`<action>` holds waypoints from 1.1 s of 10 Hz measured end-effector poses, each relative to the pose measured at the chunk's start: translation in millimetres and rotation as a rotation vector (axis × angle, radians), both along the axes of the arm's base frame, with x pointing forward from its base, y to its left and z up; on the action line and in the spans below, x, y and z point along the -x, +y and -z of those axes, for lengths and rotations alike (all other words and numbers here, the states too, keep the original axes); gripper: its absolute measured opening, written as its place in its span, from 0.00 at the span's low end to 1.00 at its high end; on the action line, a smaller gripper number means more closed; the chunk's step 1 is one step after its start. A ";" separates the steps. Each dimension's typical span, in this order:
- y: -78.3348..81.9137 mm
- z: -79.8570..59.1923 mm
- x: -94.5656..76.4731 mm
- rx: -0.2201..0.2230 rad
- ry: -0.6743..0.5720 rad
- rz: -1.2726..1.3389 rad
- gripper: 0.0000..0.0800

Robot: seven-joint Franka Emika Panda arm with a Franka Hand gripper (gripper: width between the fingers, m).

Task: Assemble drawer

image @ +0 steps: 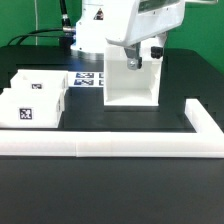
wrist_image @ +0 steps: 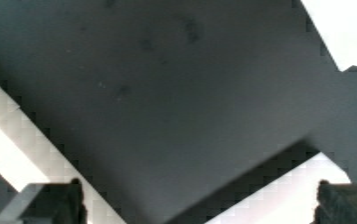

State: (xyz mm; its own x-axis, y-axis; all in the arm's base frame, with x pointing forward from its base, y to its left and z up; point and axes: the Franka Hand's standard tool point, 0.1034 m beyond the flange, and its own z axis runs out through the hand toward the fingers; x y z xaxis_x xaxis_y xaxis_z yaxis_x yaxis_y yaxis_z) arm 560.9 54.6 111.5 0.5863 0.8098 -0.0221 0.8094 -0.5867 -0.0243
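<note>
The drawer's large white casing [image: 132,82] stands upright on the black table, right of centre in the exterior view. Two smaller white boxes with square tags [image: 33,98] sit together at the exterior view's left. My gripper [image: 143,57] hangs in front of the casing's upper part, open and empty. In the wrist view both dark fingertips [wrist_image: 50,206] show wide apart with black table and some white between them. White surfaces [wrist_image: 349,120] lie to either side there; I cannot tell which parts they are.
A long low white L-shaped rail [image: 110,147] runs along the front and up the exterior view's right side. The marker board [image: 88,79] lies flat behind, between the boxes and the casing. Cables trail at the back left.
</note>
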 end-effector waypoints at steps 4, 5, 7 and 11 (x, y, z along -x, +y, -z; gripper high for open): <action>0.0 0.1 0.0 0.000 0.000 0.000 0.81; 0.0 0.1 0.1 0.000 0.000 0.000 0.81; 4.9 -6.5 11.2 0.002 -0.026 0.095 0.81; 23.2 -31.1 68.9 0.026 -0.061 0.440 0.81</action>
State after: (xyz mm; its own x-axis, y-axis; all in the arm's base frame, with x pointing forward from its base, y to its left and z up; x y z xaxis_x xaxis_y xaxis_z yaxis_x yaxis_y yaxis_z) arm 492.0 77.8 142.7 0.8759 0.4825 0.0062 0.4820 -0.8755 0.0355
